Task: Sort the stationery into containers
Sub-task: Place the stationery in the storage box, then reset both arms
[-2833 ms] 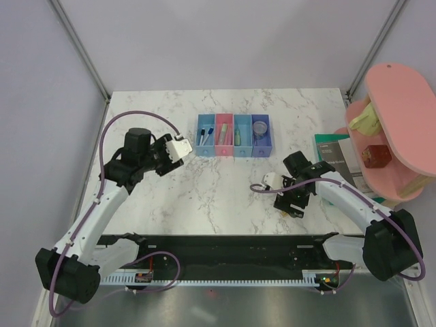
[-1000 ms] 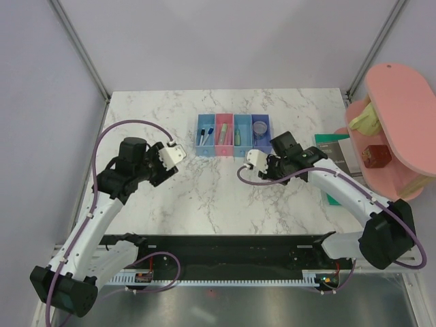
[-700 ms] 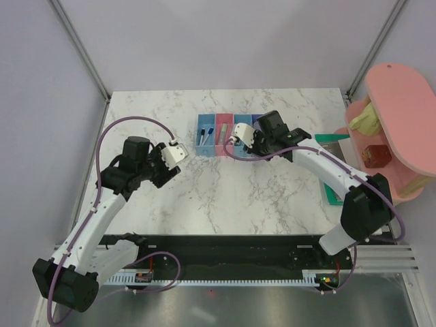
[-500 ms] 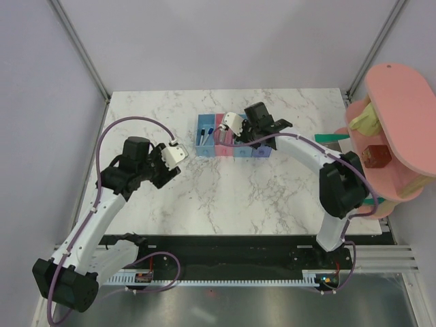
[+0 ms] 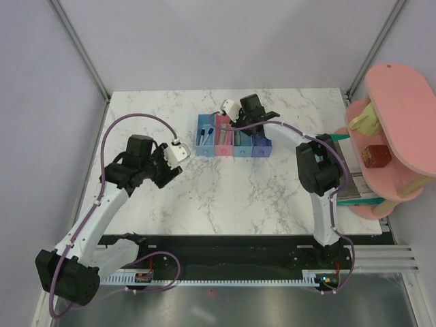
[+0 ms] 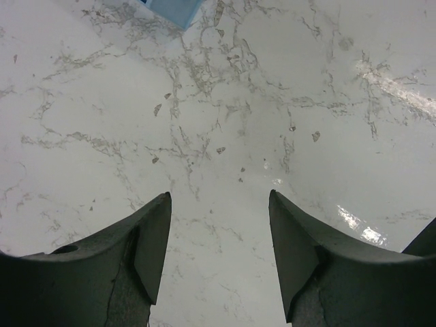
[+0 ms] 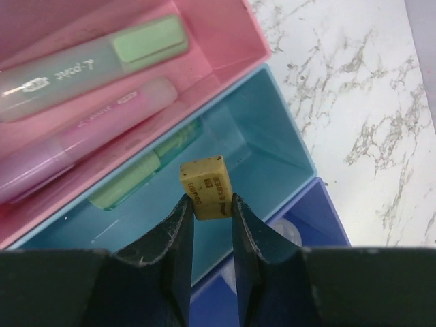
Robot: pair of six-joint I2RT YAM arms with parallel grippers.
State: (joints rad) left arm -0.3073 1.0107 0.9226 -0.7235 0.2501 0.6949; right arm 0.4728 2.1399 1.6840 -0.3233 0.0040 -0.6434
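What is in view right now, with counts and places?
bins: four joined, light blue, pink, light blue, dark blue; far centre.
black pen: one, leftmost bin.
blue-tipped marker: one, same bin.
pale green bars: two; one in pink bin, other in second light blue bin.
pink bar: one, pink bin.
tan eraser: one, in the right gripper above second light blue bin.
clear round piece: one, dark blue bin, mostly hidden.
book: one, dark green, right side.
shelf: one, pink, right edge.
left gripper: open, empty, over the table.
right gripper: shut on the eraser.
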